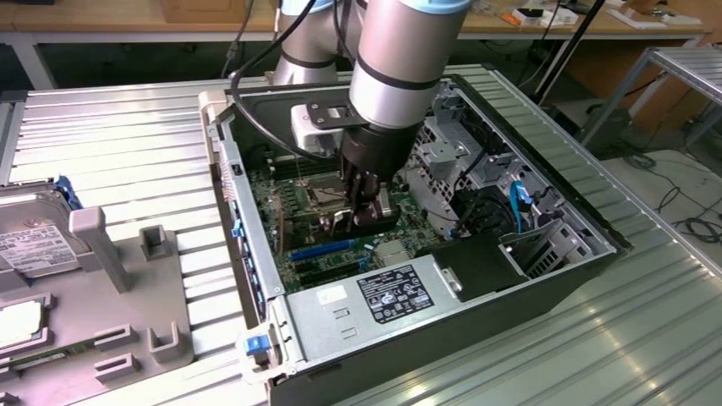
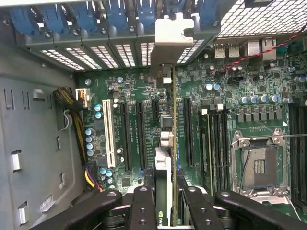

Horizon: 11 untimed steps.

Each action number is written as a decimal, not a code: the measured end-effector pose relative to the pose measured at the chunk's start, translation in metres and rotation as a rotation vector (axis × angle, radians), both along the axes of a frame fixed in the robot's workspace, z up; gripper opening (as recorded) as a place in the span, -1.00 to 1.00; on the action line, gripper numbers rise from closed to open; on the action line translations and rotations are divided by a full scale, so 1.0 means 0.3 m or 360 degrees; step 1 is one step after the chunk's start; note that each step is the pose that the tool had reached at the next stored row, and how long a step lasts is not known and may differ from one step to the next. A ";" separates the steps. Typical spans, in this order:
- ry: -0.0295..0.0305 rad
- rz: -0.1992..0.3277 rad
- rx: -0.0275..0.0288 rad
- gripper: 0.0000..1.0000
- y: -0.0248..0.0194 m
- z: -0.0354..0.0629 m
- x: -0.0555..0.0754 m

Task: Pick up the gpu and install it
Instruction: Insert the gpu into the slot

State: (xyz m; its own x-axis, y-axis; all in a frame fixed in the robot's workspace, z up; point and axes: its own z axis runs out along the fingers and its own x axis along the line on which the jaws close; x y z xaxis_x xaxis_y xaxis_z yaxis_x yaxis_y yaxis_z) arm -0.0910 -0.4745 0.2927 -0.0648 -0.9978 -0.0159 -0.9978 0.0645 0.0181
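Gripper (image 2: 165,203) pinching gpu (image 2: 163,167) edge-on. Card upright over motherboard (image 2: 240,81) slots inside open computer case (image 1: 451,326). Silver bracket (image 2: 175,36) near rear slot openings. Case lies on table (image 1: 124,144).

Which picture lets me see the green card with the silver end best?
The wrist view: the thin green graphics card with silver metal bracket runs edge-on from the black gripper clamping it toward the case's rear slots. In the exterior view, the gripper and arm hide most of it.
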 end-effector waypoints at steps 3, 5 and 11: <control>0.00001 0.0021 -0.00003 -0.47 0.000 -0.005 -0.006; 0.00001 0.0031 -0.00003 -0.47 0.000 -0.006 -0.007; 0.00000 0.0034 -0.00001 -0.47 0.020 -0.008 -0.010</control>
State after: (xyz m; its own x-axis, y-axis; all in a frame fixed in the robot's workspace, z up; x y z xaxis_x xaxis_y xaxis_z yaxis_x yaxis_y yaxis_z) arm -0.0939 -0.4686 0.2904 -0.0432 -0.9989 -0.0159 -0.9989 0.0429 0.0181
